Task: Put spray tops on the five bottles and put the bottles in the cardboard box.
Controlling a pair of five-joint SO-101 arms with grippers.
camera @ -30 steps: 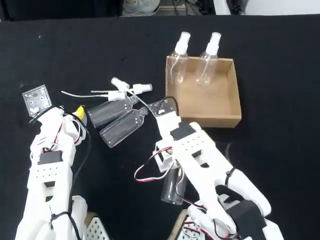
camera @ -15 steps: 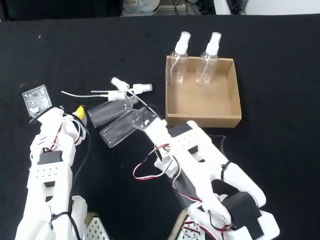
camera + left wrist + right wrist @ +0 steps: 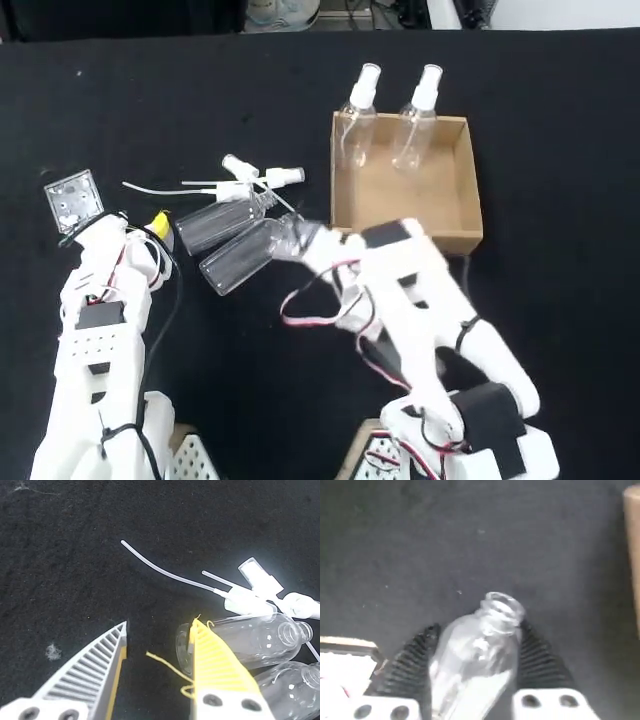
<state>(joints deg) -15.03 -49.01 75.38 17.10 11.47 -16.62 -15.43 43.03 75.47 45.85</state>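
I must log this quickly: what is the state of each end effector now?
Left end effector: open, holding nothing.
Right end effector: closed on a bottle that has no spray top.

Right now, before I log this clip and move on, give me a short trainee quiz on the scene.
1. How many capped bottles stand in the cardboard box?
2. True or false: the left gripper is shut on a spray top.
3. What sits between the fingers of the right gripper? A: an uncapped bottle. B: a loose spray top. C: nothing.

Key: 1: two. 2: false, it is open. 3: A.
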